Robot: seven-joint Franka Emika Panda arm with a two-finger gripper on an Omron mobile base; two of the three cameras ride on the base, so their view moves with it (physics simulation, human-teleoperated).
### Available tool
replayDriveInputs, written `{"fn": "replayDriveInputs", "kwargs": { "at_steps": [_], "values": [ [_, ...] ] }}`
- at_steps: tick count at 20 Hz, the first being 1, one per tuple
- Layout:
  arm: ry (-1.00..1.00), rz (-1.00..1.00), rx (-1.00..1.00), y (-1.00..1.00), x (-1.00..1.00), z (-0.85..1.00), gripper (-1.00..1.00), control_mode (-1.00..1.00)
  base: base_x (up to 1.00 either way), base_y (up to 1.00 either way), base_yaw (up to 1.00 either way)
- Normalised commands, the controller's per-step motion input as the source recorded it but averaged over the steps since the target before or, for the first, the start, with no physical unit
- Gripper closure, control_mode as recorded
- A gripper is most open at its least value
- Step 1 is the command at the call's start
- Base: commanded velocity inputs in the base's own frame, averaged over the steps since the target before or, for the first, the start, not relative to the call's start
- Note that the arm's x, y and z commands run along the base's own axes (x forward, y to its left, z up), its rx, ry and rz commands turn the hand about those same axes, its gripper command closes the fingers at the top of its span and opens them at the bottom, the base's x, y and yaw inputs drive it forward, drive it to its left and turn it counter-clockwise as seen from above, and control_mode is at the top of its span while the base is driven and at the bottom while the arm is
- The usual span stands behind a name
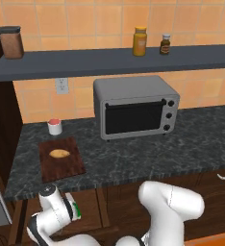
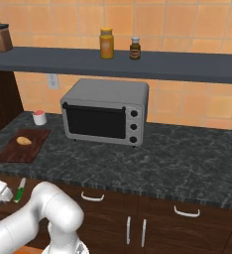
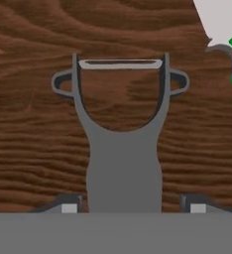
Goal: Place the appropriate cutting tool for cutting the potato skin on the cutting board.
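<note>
Grey peeler (image 3: pixel 123 149) with forked head, thin crossblade, slim handle.

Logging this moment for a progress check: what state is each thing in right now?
peeler: lying flat on wood grain, handle between the open fingers, not gripped
knife: lying beside the peeler
potato: resting on the cutting board
cutting board: flat on the counter, no tool on it
toaster oven: door closed
gripper: open
</note>
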Motion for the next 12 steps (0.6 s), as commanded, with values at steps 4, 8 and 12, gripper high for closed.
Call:
{"fn": "replayDriveInputs", "kwargs": {
  "at_steps": [4,8,12],
  "values": [
    [0.00,-0.08,0.00,0.02,-0.28,-0.77,1.00,-1.00,0.00,0.00,0.00],
    [0.00,-0.08,0.00,0.04,-0.49,-0.78,1.00,-1.00,0.00,0.00,0.00],
    [0.00,-0.11,0.00,0.09,-0.85,-0.87,1.00,-1.00,0.00,0.00,0.00]
  ]
}}
